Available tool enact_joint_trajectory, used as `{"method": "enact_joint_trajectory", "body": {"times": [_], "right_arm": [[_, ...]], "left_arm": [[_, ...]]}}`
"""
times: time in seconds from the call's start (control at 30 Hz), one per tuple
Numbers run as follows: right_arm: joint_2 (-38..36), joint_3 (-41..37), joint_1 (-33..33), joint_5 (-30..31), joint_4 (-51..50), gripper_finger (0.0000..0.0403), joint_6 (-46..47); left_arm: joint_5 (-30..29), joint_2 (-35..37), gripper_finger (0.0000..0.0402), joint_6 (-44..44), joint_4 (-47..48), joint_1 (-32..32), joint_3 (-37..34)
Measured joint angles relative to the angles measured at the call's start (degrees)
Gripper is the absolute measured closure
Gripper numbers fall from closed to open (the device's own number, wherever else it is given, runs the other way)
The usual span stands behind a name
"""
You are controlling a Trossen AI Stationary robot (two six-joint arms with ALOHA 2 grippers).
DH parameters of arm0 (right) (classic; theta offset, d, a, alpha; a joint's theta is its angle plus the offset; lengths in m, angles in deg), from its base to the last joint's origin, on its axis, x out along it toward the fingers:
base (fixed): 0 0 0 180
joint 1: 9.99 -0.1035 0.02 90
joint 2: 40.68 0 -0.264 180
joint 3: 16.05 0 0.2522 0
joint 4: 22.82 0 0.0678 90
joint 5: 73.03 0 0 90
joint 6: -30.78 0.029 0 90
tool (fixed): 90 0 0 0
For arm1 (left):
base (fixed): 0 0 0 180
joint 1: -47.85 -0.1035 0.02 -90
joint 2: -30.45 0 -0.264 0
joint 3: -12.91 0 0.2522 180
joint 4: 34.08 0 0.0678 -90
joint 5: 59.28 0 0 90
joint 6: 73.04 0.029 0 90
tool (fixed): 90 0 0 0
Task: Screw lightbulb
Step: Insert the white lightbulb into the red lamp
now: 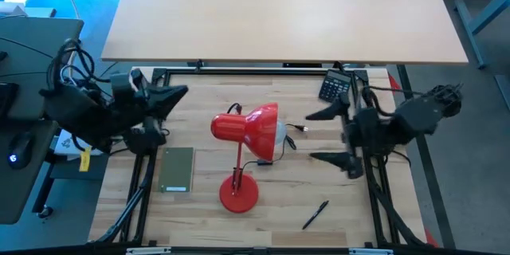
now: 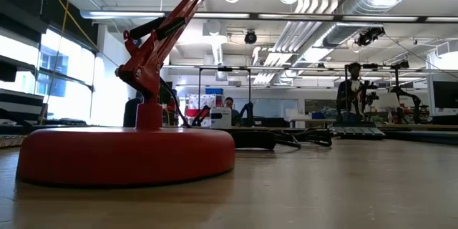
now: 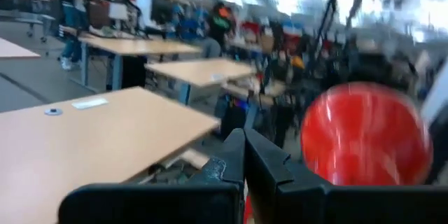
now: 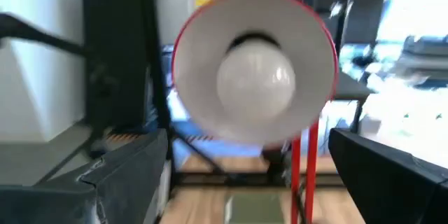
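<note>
Right gripper (image 1: pixel 328 134) stands with its two dark fingers spread wide apart, holding nothing, just beside the open mouth of the red desk lamp's shade (image 1: pixel 261 127). Seen from the right wrist, the lightbulb (image 4: pixel 256 78) sits inside the shade (image 4: pixel 255 70), white and round, centred in the white interior and apparently seated in the socket. The left gripper (image 1: pixel 177 93) is moving on the far side of the lamp, near the back of the shade, its fingers pressed together and empty.

Risks, as a judgement: if the bulb is only partly threaded, it may sit crooked or work loose and drop onto the wooden table (image 1: pixel 319 231). Should the right gripper close on it again off-centre, the fingers could catch the shade's rim and push the lamp, which stands on a round red base (image 1: pixel 239 192) and could tip or swing on its jointed arm. A hard squeeze could crack the glass.

Hard to make out: the bulb's narrow base and the socket threads are hidden behind the globe, so how far it is screwed in cannot be told. From overhead only a sliver of white shows at the shade's mouth. The table-level view shows the lamp's base but neither bulb nor grippers.
</note>
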Motion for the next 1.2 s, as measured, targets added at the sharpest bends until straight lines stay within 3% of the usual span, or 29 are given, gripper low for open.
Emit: {"method": "enact_joint_trajectory", "body": {"times": [0.17, 0.4, 0.53, 0.6, 0.67, 0.87, 1.07, 1.2], "right_arm": [[-5.95, 0.0, -5.53, -0.09, -9.78, 0.0013, 3.75], [-10.35, 0.0, -13.06, 20.98, -14.57, 0.0013, 3.72], [-11.08, 0.0, -14.47, 27.1, -17.91, 0.0013, 4.67], [-11.13, 0.0, -14.65, 27.46, -19.53, 0.0013, 6.45], [-10.9, 0.0, -14.64, 27.42, -20.73, 0.0013, 7.83], [-10.6, 0.0, -14.65, 27.46, -21.26, 0.0013, 7.85], [-10.62, 0.0, -14.62, 27.51, -21.28, 0.0013, 7.83], [-10.58, 0.0, -14.62, 23.98, -22.21, 0.0013, 7.67]], "left_arm": [[-2.09, 1.58, 0.0402, -13.43, 19.13, 4.02, -0.07], [-12.24, 2.21, 0.0401, -43.89, 48.34, 11.08, -0.09], [-17.95, 0.9, 0.0402, -61.45, 62.72, 15.79, -0.09], [-20.8, 0.31, 0.0402, -64.57, 62.48, 17.61, -1.15], [-21.04, 0.59, 0.0402, -63.06, 60.89, 18.75, -2.75], [-21.1, 1.46, 0.0402, -71.24, 62.34, 19.08, -6.37], [-21.37, 1.73, 0.0402, -72.98, 62.14, 19.08, -6.73], [-21.32, 2.18, 0.0402, -73.65, 56.95, 18.33, -6.73]]}}
